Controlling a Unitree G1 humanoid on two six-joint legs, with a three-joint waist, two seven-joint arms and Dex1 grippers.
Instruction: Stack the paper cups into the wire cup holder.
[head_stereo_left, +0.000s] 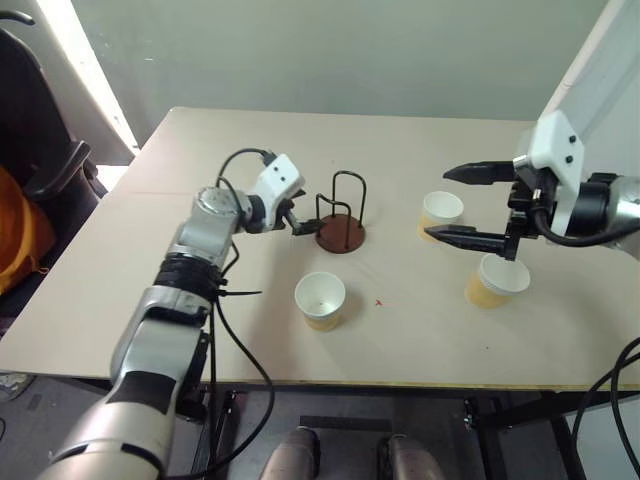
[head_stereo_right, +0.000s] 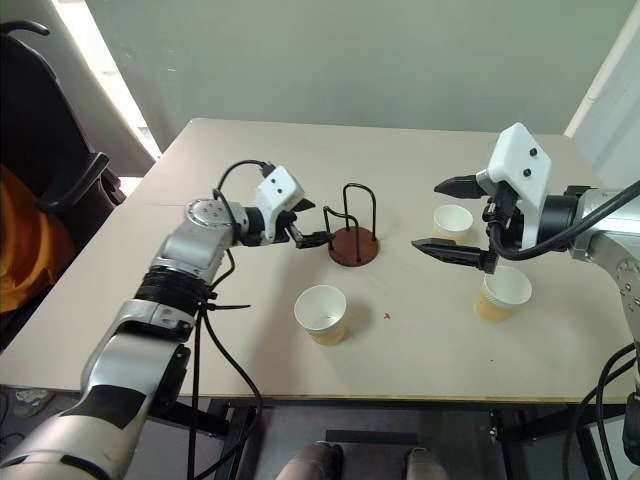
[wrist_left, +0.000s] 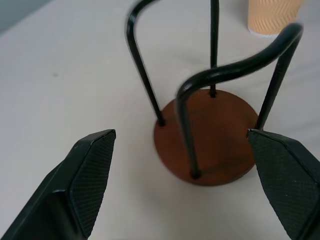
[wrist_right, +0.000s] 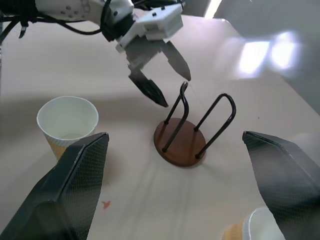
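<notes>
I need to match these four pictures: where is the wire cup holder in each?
Left eye: wire cup holder, table centre.
Right eye: centre.
Left wrist: close, between the open fingers.
Right wrist: middle.
Shared landmark: left gripper beside it.

Two black textured fingers of the right gripper stand wide apart. Between them, on the pale beige table, stands the wire cup holder, a reddish-brown disc base with black wire loops, upright. The left gripper, white-bodied with black fingers spread, hangs just beside its loops. A white-lined tan paper cup stands upright, well apart from the holder; another cup's rim shows beside the other finger.
</notes>
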